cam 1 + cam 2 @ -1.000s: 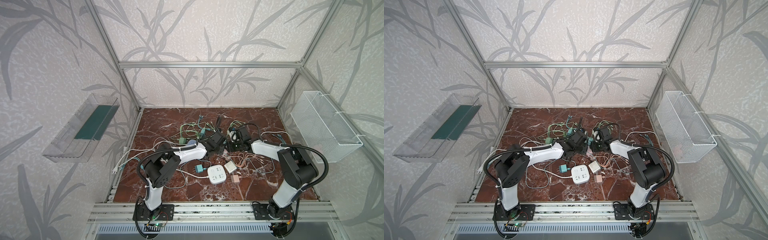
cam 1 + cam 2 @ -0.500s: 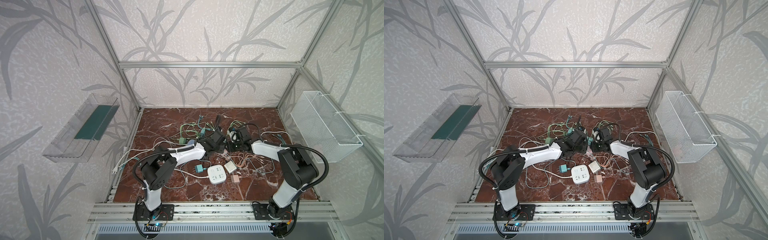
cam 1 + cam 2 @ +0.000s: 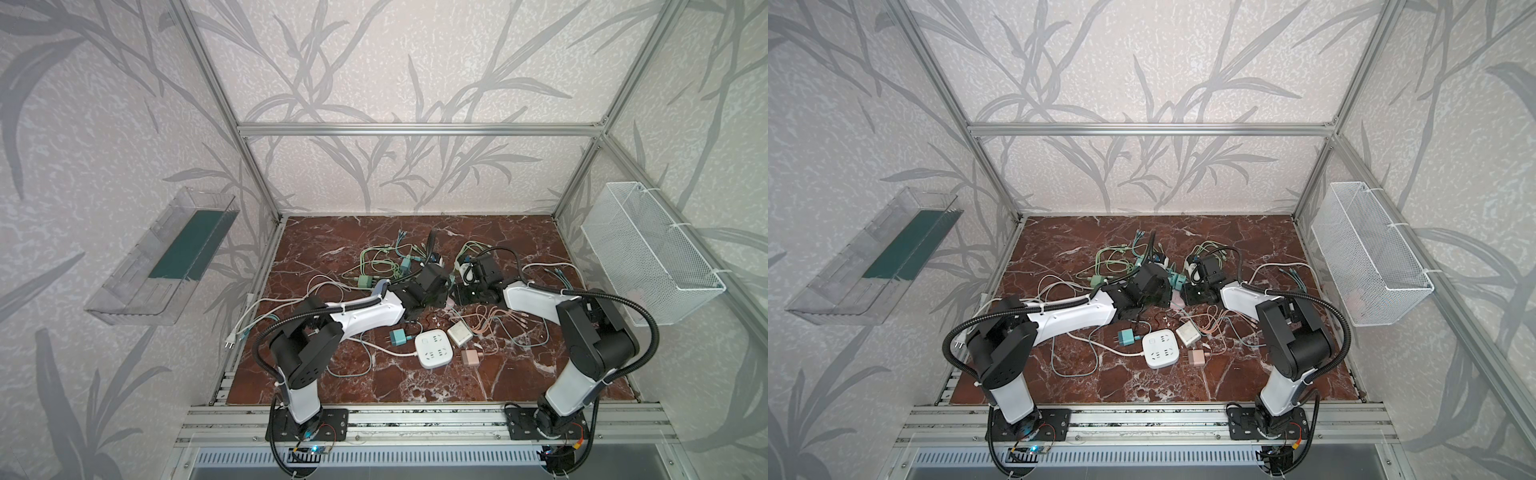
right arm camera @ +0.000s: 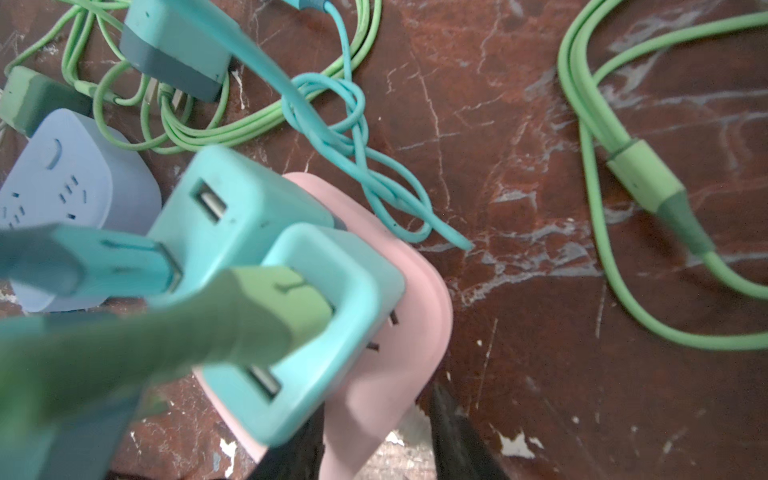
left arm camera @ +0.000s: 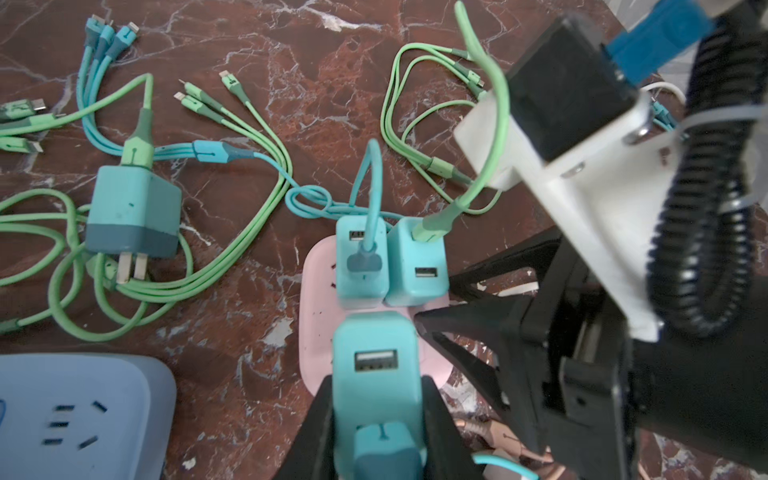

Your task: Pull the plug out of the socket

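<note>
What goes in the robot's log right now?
left gripper: shut on teal plug | right gripper: shut on pink socket | two other plugs: seated

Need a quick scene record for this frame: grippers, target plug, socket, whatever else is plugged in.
left gripper: shut on teal charger
right gripper: shut on pink power strip, at its edge
plug seating: prongs hidden, cannot tell
also plugged in: blue-cabled charger; green-cabled charger
loose nearby: two-tone charger, prongs exposed; white power strip
</note>
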{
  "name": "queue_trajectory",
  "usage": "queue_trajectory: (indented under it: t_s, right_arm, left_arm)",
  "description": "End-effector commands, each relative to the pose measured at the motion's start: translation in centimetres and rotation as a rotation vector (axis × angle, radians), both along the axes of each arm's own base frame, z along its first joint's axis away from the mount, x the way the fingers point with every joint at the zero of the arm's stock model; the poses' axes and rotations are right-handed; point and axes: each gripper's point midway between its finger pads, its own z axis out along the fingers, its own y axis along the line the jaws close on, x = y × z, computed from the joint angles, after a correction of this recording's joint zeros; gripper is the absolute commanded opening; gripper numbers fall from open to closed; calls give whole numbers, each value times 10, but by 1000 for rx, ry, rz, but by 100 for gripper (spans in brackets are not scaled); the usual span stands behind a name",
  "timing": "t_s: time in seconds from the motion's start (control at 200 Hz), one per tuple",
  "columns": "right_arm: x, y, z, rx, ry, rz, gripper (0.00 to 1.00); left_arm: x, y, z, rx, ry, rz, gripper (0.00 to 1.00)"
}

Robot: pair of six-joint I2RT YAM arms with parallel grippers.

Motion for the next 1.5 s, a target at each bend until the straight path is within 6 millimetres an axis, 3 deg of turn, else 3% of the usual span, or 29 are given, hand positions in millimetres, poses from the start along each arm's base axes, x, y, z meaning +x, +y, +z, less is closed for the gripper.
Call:
queue_trajectory:
  t_s: [0.0, 0.09, 0.125, 0.385, 0.69, 1.155, 1.495]
  right_arm:
    - [-19, -13, -17, -54, 66, 8, 44]
    - [-19, -9, -16, -40, 60, 20, 46]
    - [-17, -7, -4, -18, 28, 25, 46]
    - [-15, -2, 13, 16, -36, 67, 50]
    - [-11, -6, 37, 63, -109, 90, 56]
    - [-9, -12, 44, 96, -107, 76, 59]
    - [-7, -15, 40, 96, -88, 58, 59]
  left_arm:
    - [2, 6, 23, -49, -50, 33, 25]
    - [-1, 10, 19, -63, -36, 35, 25]
    - [-3, 10, 17, -71, -29, 34, 25]
    - [-11, 14, 5, -169, 36, 29, 26]
    - [-15, 14, -7, -271, 119, 11, 27]
    - [-22, -1, -23, -399, 241, -55, 27]
    - [-32, 1, -49, -393, 328, -37, 29]
